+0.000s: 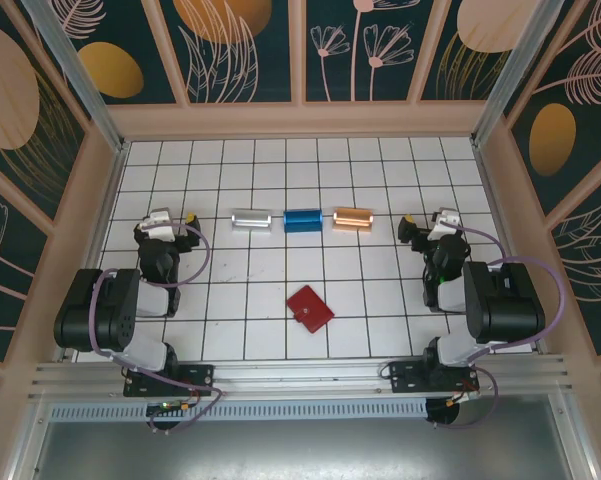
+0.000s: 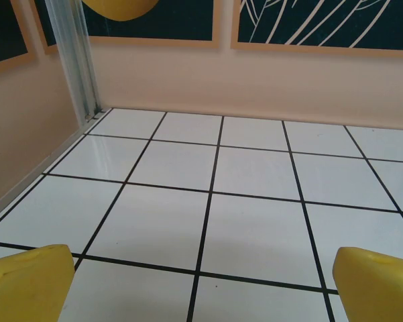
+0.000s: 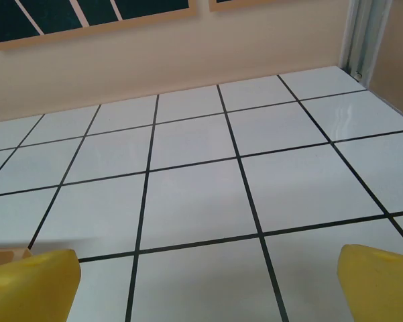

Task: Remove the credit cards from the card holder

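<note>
The small red folding card holder (image 1: 309, 308) lies flat on the white tiled table (image 1: 230, 300), near the centre. The left gripper (image 2: 202, 285) and the right gripper (image 3: 208, 285) are spread wide, both empty.

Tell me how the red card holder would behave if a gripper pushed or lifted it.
The red card holder lies flat and thin on the glossy tiled table, so a push would probably slide it, not tip or roll it. It looks folded shut, so lifted by one edge it may flop open. Its low profile likely offers little to grip.
</note>
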Robot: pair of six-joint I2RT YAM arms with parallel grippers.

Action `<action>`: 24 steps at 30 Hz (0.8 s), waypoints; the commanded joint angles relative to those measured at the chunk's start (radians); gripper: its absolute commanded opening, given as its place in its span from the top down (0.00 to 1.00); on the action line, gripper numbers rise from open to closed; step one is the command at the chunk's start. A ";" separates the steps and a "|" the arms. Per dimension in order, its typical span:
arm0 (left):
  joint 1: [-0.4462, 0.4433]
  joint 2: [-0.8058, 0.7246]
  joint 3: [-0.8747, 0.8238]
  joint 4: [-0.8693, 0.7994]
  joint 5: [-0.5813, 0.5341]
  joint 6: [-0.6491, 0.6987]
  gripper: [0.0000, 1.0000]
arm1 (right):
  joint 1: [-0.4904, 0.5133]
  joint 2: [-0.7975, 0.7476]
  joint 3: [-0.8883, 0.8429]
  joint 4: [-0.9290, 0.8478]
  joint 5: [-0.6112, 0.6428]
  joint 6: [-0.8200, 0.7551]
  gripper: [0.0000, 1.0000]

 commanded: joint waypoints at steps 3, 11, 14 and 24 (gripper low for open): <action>0.004 -0.015 0.014 0.009 0.014 -0.016 0.01 | 0.000 0.003 0.016 0.030 -0.011 -0.020 0.01; 0.004 -0.014 0.014 0.008 0.014 -0.015 0.01 | -0.003 0.004 0.017 0.028 -0.016 -0.018 0.01; 0.004 -0.015 0.014 0.009 0.013 -0.015 0.01 | -0.004 0.004 0.018 0.026 -0.018 -0.017 0.01; 0.004 -0.016 0.011 0.011 0.012 -0.015 0.01 | -0.011 0.005 0.022 0.022 -0.026 -0.014 0.01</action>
